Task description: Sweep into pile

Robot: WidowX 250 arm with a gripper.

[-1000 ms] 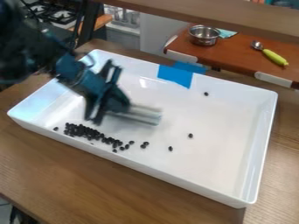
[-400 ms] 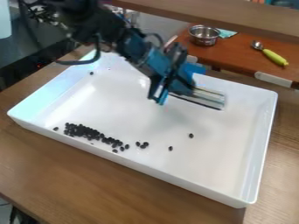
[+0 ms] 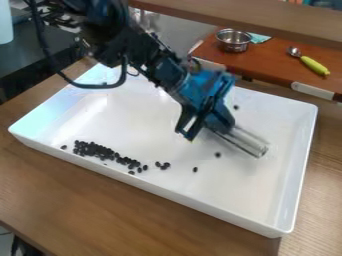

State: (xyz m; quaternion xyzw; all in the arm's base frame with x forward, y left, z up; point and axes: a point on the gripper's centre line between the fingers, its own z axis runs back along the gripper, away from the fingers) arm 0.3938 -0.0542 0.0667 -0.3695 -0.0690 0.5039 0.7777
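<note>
In the camera view, the gripper (image 3: 206,127) is closed on a see-through sweeper (image 3: 244,141), which slants down over the right half of the white tray (image 3: 294,145). Most of the black beans (image 3: 93,149) lie bunched along the tray's near side, toward the left corner. A few lie singly or paired right of the bunch; one is up by the far wall, right of the gripper, another just below the sweeper.

The tray sits on a brown, wood-grained table (image 3: 100,202). Behind it, a reddish-brown counter (image 3: 267,62) with pale pieces along its edge bears a steel pot (image 3: 233,44), a teal cloth (image 3: 259,38) beside it, and a spoon (image 3: 314,66) with a yellow-green handle. A wooden beam (image 3: 267,17) crosses the top.
</note>
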